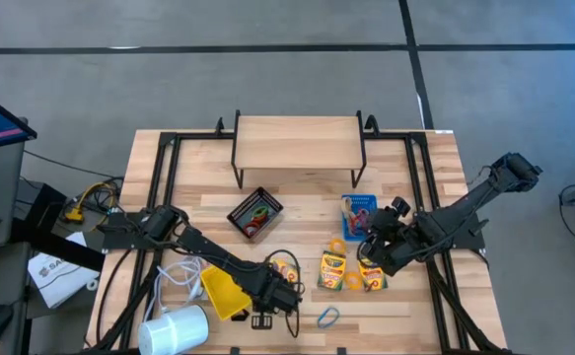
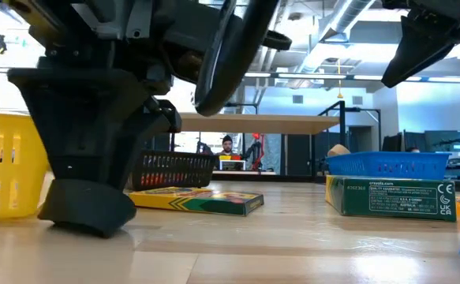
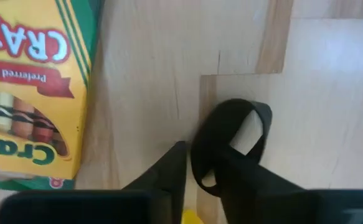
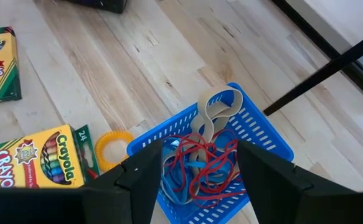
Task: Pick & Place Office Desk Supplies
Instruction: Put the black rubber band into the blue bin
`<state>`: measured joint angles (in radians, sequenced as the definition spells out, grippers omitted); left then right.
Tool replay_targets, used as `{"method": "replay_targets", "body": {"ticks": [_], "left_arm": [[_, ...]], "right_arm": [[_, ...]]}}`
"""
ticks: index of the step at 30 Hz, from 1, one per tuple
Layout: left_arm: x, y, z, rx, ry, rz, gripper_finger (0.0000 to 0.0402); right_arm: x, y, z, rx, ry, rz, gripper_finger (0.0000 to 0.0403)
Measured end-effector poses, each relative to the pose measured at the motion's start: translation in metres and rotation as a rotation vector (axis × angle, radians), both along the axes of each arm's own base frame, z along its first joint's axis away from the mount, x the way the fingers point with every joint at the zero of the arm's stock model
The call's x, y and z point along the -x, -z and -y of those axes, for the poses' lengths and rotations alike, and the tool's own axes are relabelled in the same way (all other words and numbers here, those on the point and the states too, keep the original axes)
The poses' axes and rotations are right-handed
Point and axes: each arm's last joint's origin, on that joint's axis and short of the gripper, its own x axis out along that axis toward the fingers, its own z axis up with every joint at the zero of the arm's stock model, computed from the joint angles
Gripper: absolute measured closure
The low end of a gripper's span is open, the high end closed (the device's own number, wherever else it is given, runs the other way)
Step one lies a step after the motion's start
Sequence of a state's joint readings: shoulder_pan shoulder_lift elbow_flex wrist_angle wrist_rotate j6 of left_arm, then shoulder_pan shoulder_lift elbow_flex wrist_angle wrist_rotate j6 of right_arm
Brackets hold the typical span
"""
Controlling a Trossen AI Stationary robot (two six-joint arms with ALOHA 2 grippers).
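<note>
**Left jaws pinch a black band at lower centre**

Jaws of the left gripper stand close together on a small black band, whose loop sticks up between the two fingers in the left wrist view. In the high view this gripper sits at lower centre of the frame, low over the table, just right of the yellow bin. Whether the band is already off the wood cannot be told.

The band is judged light, soft and flexible, with smooth faces that could slip or twist out of a shallow pinch.

A crayon box lies flat just beside the band. Further boxes lie right of centre, and a blue band lies loose near the lower edge. The black bin stands a little below and left of centre.

Over the blue bin, which holds red and tan bands, the right gripper hovers with jaws apart and nothing between them. An orange ring lies just beside that bin.
</note>
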<state>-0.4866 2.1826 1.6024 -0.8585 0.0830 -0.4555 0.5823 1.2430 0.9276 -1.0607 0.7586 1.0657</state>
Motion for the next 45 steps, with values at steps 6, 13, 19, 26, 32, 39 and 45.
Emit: {"method": "replay_targets", "body": {"ticks": [6,13,19,26,32,39,45], "left_arm": [[-0.001,0.000,0.001,0.008,0.072,0.014,0.0395],[-0.002,0.000,-0.001,0.004,0.114,0.020,0.0399],[-0.003,-0.018,-0.012,-0.066,0.104,0.090,0.0400],[0.000,-0.084,-0.036,-0.186,0.018,0.322,0.0400],[0.002,-0.130,-0.065,-0.319,-0.023,0.510,0.0400],[-0.014,-0.153,-0.103,-0.442,-0.102,0.687,0.0399],[-0.018,-0.146,-0.121,-0.551,-0.143,0.695,0.0399]], "right_arm": [[0.000,0.000,0.000,0.001,0.000,0.000,0.0200],[0.000,0.000,0.000,0.001,0.001,0.001,0.0200],[0.000,0.000,0.000,0.002,0.001,0.000,0.0200],[0.000,-0.001,0.002,0.062,0.015,0.037,0.0200],[-0.005,-0.004,0.008,0.160,0.026,0.075,0.0200],[-0.029,-0.012,0.012,0.224,-0.066,0.127,0.0200],[-0.042,-0.019,0.012,0.259,-0.137,0.169,0.0200]]}}
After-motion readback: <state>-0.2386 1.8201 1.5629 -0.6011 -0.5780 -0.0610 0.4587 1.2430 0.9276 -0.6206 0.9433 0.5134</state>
